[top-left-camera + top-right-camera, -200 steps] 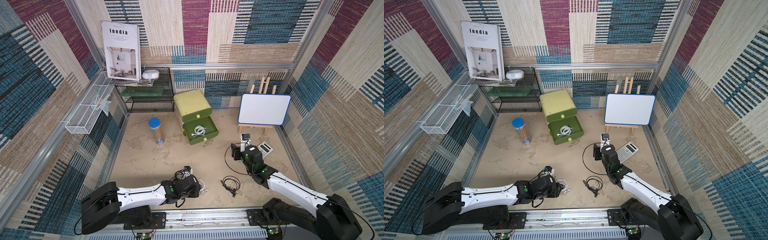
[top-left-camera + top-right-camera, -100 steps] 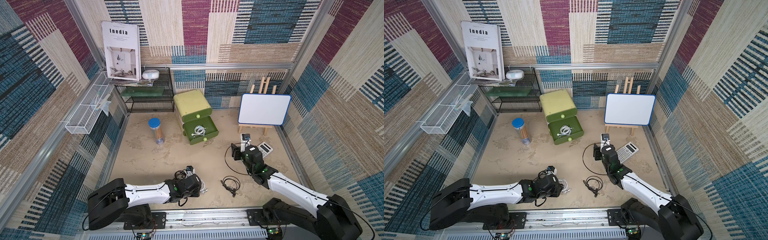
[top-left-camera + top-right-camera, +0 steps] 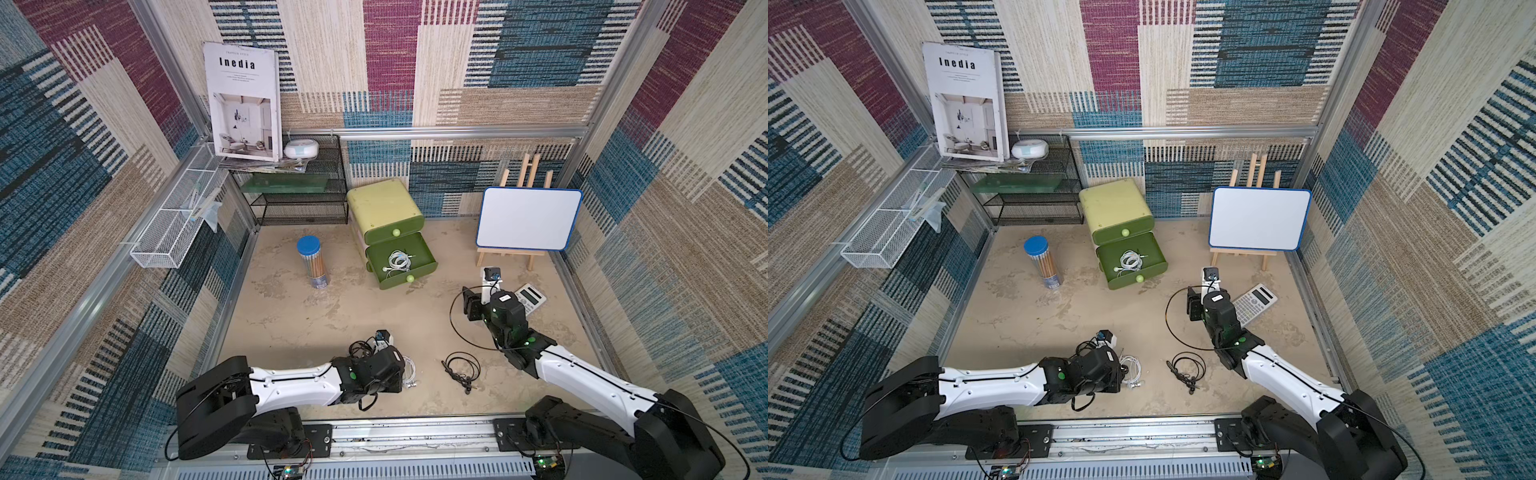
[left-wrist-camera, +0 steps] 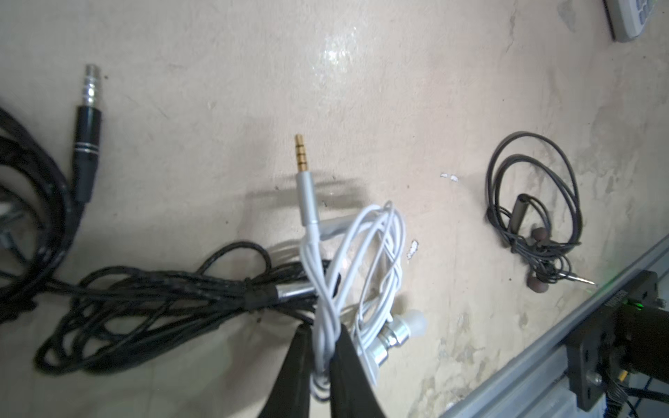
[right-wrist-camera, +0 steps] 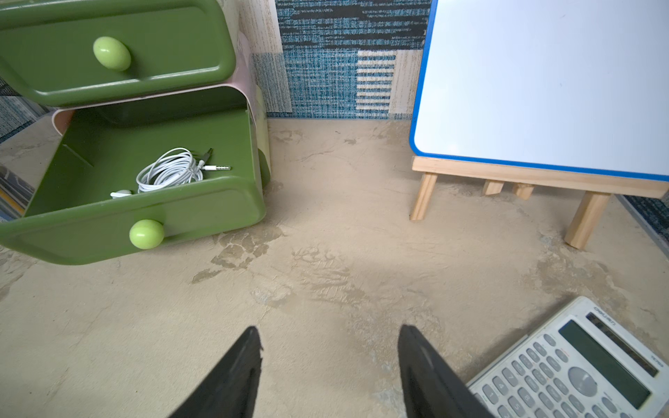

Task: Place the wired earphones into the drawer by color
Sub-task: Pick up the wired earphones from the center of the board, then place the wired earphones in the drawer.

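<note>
White cable is what the left gripper [image 4: 324,334] has clenched. Its two black fingers [image 4: 293,369] pinch several strands of the white earphones [image 4: 365,253]. The gold-tipped jack points away from the fingers, and the silver earbuds lie just beside them.

Take 12 o'clock as the back wall in a top view. This bundle then lies at about 6 o'clock on the desk [image 3: 291,324], close to the front rail. The black braided earphones [image 4: 144,300] touch it, with their strands running under the white loops. The dark grey earphones [image 4: 532,217] lie apart from both, at 3 o'clock from the white bundle, in a loose coil on the bare desk.

The right gripper [image 5: 329,331] is released, with its jaws spread and nothing between them. It is over bare desk at about 3 o'clock, with a calculator [image 5: 579,372] just beside it.

A green drawer unit stands at 12 o'clock. Its upper drawer [image 5: 181,54] is shut. Its lower drawer [image 5: 202,217] is pulled out and holds a coiled white pair [image 5: 168,172]. A whiteboard [image 5: 543,83] on a wooden easel stands at 2 o'clock, and a pencil tube [image 3: 313,266] stands at 11 o'clock.
</note>
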Tool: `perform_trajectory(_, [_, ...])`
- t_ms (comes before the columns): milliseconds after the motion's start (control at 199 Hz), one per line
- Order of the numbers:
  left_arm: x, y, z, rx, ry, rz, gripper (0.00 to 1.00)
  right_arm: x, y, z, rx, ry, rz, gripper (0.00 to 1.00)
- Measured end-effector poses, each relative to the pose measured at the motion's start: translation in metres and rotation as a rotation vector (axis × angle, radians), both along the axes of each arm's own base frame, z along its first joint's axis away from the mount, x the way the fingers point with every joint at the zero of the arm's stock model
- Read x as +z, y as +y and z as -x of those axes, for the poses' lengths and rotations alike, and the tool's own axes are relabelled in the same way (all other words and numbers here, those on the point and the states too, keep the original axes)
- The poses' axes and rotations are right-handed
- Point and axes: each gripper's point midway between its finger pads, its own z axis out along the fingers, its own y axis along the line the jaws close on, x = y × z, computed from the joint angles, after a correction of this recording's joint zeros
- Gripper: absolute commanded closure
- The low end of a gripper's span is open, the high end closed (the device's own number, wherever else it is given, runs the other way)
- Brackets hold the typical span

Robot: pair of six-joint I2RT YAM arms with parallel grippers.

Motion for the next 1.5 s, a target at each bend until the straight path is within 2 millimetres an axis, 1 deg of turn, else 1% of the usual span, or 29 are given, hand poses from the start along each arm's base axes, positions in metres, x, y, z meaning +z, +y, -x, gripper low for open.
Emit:
perform_trajectory(130, [0.004, -0.003, -0.001, -0.009, -0.005, 0.005, 0.99, 0.000, 0.000, 0.000, 0.000, 0.000, 0.000, 0.36])
perform_trajectory(386, [0.014, -0.010, -0.003, -0.026, -0.018, 0.016, 1.00, 0.002, -0.001, 0.001, 0.000, -0.005, -0.002, 0.36])
perform_trajectory(647, [0.040, -0.011, -0.007, -0.041, -0.066, 0.040, 1.00, 0.004, -0.001, 0.002, 0.000, -0.012, -0.007, 0.36])
perform_trajectory(928, [0.076, -0.010, -0.021, -0.048, -0.183, 0.042, 1.00, 0.004, -0.002, 0.003, -0.001, -0.014, -0.008, 0.36])
perform_trajectory(1043, [0.092, -0.012, -0.029, -0.055, -0.230, 0.028, 1.00, 0.004, -0.002, 0.003, -0.001, -0.014, -0.008, 0.36])
perform_trajectory(1173, [0.108, -0.013, -0.043, -0.058, -0.278, 0.012, 1.00, 0.006, -0.002, 0.003, 0.000, -0.020, -0.011, 0.36])
perform_trajectory(1324, [0.128, -0.012, -0.065, -0.052, -0.328, 0.001, 1.00, 0.007, -0.003, 0.004, 0.000, -0.025, -0.011, 0.36])
perform_trajectory(1499, [0.147, -0.005, -0.094, -0.032, -0.372, -0.007, 1.00, 0.009, -0.004, 0.006, 0.000, -0.032, -0.015, 0.36])
